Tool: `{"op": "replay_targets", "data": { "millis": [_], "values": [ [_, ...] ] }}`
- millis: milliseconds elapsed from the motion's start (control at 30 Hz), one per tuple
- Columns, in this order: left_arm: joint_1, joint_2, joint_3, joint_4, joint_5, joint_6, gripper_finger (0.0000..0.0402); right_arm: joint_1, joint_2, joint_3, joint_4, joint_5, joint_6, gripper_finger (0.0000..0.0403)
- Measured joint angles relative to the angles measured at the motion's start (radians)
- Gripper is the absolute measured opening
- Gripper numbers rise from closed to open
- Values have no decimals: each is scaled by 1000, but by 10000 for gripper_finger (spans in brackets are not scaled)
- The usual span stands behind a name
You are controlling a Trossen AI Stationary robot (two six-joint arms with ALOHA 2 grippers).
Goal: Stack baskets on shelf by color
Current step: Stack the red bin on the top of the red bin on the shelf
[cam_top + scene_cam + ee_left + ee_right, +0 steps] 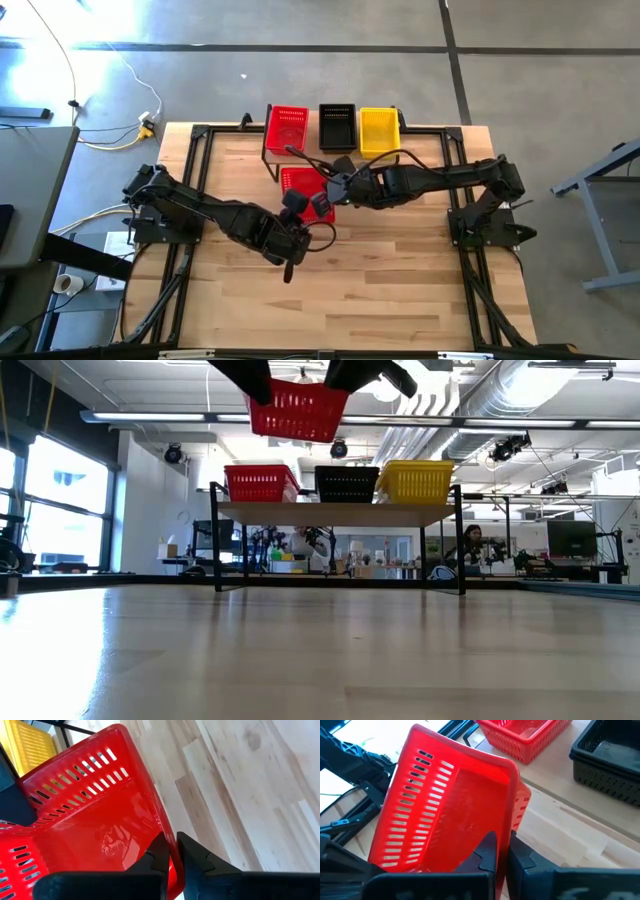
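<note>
A red mesh basket (300,182) hangs in the air in front of the shelf (340,512), held between both grippers. My left gripper (303,205) is shut on its near-left side, my right gripper (336,187) on its right side. In the low view the held basket (298,410) floats well above the table, higher than the shelf top. A red basket (287,126), a black basket (336,125) and a yellow basket (379,130) stand side by side by their bottoms on the plank. My left gripper pinches the held basket's side wall at its rim (167,827), one finger inside the basket and one outside. The fingers come from above, slanting from the table's left. The basket is lifted clear of the table. My right gripper pinches the opposite wall at its rim (510,810), one finger inside (487,852) and one outside (520,857). It reaches in from the table's right, slanting down. The basket hangs clear between the two grippers, roughly level in the low view.
The shelf stands at the table's far edge on thin black legs (216,550). Bare wooden tabletop (400,280) stretches toward the near edge. A black metal frame (190,170) runs along the table's sides. People sit at desks in the room behind (470,540).
</note>
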Motion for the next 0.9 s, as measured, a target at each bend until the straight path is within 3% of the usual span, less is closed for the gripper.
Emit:
{"op": "replay_targets", "data": {
  "millis": [133,467,900],
  "values": [
    [0,0,0,-14,1,19,11,0,0,0,1,0,-5,24],
    [16,-30,-2,-44,6,26,9,-18,-30,0,2,1,3,139],
    [133,-195,-2,-46,98,95,8,-26,-144,0,0,107,4,151]
  ]
}}
